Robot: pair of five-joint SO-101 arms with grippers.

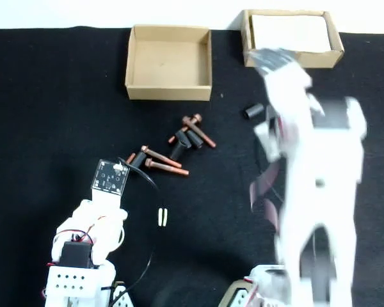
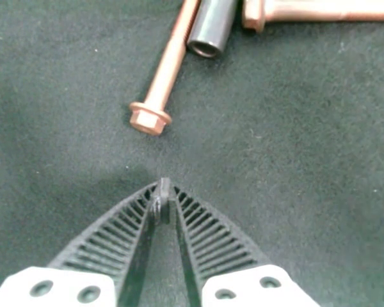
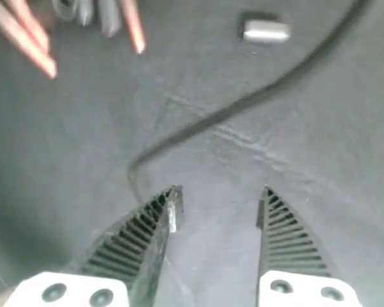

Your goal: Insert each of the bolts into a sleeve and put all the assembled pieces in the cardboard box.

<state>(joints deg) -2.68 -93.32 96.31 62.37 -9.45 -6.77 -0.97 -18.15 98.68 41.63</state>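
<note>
Left gripper [image 2: 165, 192] has its fingers together at the tips, a copper bolt [image 2: 165, 77] just ahead of them, a dark sleeve [image 2: 211, 29] beside its shank. Right gripper [image 3: 219, 195] holds its fingers apart over the black mat [image 3: 294, 128]

Several copper-coloured bolts [image 1: 166, 167] with flanged hex heads lie flat and loose in a small cluster near the middle of the black desk [image 1: 51, 96]. Short dark tubular sleeves [image 1: 179, 147] lie on their sides among them, and one lone sleeve [image 1: 254, 110] rests apart from the cluster. The brown cardboard box stands open-topped at the desk's far edge, well apart from the cluster.
</note>
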